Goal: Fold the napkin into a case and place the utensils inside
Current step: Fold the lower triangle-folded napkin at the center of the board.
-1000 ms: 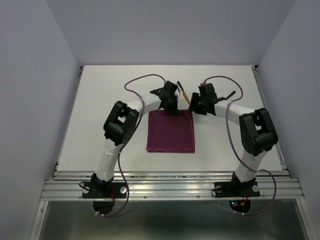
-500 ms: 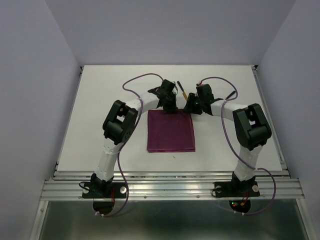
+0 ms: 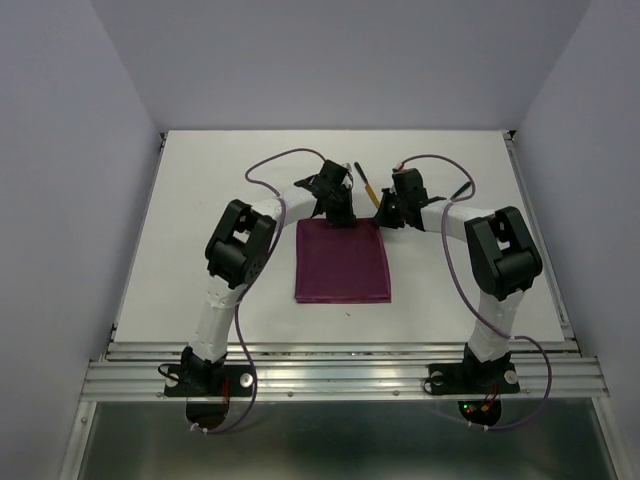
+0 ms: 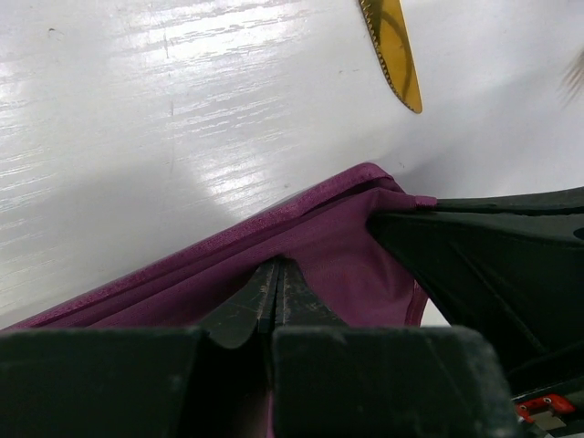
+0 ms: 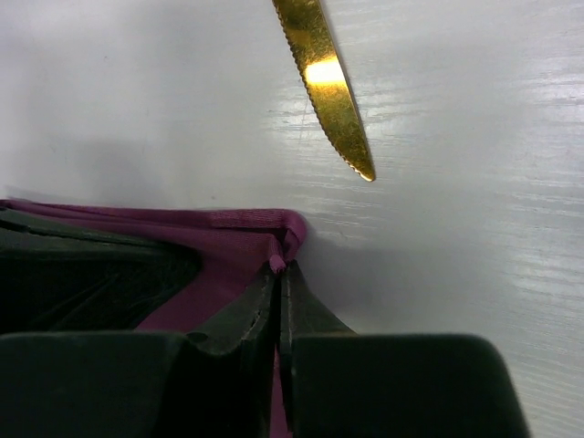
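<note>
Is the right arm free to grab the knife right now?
Probably not yet: the right end effector is shut on the napkin corner. The knife lies just ahead with nothing between, so after releasing, likely yes.

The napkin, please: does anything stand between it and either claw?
Nothing visible does. The left claw and right claw are both shut on the far edge of the napkin; the knife lies beyond it, apart from the cloth.
</note>
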{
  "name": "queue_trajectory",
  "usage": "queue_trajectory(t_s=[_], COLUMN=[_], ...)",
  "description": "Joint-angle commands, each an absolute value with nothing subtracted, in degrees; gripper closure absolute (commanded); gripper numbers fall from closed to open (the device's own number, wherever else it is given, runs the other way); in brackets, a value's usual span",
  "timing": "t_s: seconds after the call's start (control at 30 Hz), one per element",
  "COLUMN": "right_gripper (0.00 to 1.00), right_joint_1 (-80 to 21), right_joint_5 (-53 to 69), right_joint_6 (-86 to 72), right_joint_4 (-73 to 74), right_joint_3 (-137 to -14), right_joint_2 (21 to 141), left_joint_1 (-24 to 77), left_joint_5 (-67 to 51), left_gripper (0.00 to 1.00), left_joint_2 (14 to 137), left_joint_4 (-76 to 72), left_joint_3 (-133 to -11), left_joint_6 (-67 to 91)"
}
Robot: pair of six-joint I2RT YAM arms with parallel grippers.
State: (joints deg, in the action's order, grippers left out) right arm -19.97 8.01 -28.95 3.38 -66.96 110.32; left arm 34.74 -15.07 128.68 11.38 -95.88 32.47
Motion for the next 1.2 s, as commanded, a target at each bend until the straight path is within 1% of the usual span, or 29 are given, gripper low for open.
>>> queue_trajectory(t_s=[0.0,0.33,0.73,0.97,1.17], right_gripper=[0.99,0.99,0.99,0.99,0.99], right_joint_1=[-20.9,-22.8,-27.8,-28.9,-28.9], right_joint_5=[9.4,10.3,8.4,4.6,-1.5], right_joint_6=[-29.5,-31.2,-33.9,-36.8,-37.2], right_joint_4=[2.5,2.9,4.3,5.4,7.9], right_joint_3=[-68.6,-70.7,-75.1,-76.4,-76.7], right_joint_2=[107.6,105.4,109.1,112.1,113.7], left_joint_1=[34.2,33.8,33.0,32.9,32.2], left_joint_5=[-14.3,-14.4,-14.3,-14.2,-13.5], left_gripper=[1.00,1.00,1.00,1.00,1.00], left_joint_2=[128.8,128.2,127.3,125.9,119.7], left_joint_4=[11.5,10.0,8.7,8.4,8.1], left_joint_3=[-93.3,-90.6,-88.0,-86.5,-84.2], left_joint_6=[32.0,32.1,32.3,32.6,32.9])
